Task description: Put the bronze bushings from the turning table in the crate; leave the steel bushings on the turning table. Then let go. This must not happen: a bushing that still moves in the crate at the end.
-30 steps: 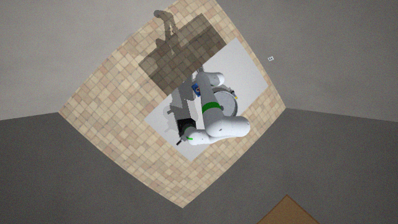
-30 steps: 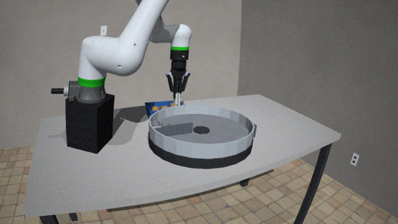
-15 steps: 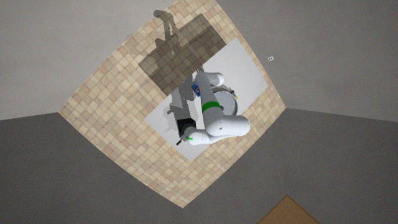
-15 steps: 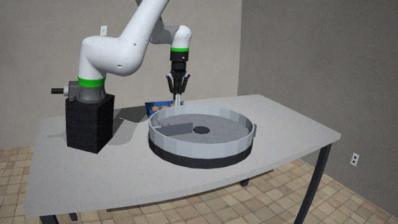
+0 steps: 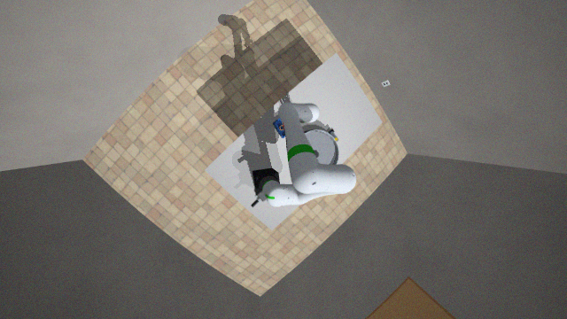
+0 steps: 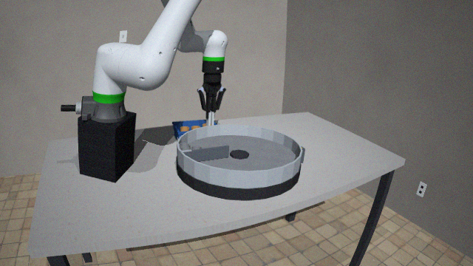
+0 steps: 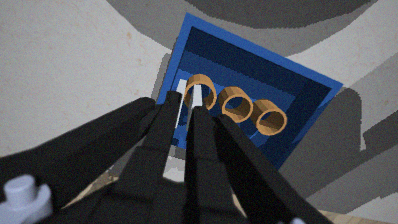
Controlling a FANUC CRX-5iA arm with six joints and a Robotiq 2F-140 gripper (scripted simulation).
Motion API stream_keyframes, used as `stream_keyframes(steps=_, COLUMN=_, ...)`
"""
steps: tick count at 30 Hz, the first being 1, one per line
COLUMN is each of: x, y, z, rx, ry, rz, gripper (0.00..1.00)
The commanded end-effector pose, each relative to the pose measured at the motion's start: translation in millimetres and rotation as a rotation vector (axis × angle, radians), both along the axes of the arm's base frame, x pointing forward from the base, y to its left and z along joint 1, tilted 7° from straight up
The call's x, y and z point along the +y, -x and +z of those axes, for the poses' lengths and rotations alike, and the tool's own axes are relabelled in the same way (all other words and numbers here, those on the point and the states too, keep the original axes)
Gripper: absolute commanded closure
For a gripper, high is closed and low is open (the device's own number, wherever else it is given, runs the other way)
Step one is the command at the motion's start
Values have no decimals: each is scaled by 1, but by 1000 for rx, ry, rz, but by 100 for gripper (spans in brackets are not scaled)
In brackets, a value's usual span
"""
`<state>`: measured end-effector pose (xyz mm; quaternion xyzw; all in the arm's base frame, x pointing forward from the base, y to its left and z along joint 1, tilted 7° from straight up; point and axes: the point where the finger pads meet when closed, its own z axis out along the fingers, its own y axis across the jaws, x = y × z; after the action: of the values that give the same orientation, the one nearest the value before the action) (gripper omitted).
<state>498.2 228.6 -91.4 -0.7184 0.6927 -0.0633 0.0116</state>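
Observation:
My gripper [image 7: 188,92] is shut on the wall of a bronze bushing [image 7: 201,91] and holds it inside the blue crate [image 7: 245,95], at its left end. Two more bronze bushings [image 7: 236,103] [image 7: 270,117] lie in a row beside it in the crate. In the exterior view the gripper [image 6: 211,117] reaches down into the crate [image 6: 189,127], just behind the turning table [image 6: 239,162]. I see no bushings on the turning table's grey disc. From above, the arm hides most of the crate [image 5: 277,128].
The turning table has a raised grey rim, a dark hub [image 6: 239,154] and a grey bar [image 6: 208,152] on its left side. The arm's black base [image 6: 106,145] stands at the table's left. The crate lies behind the turning table, at its back left.

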Motion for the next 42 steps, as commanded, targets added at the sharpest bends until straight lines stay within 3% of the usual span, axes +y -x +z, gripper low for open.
stream_keyframes(steps=1, x=0, y=0, z=0, rx=0, ry=0, rz=0, gripper=100)
stream_keyframes(steps=42, x=0, y=-1, z=-5, rx=0, ry=0, rz=0, gripper=100)
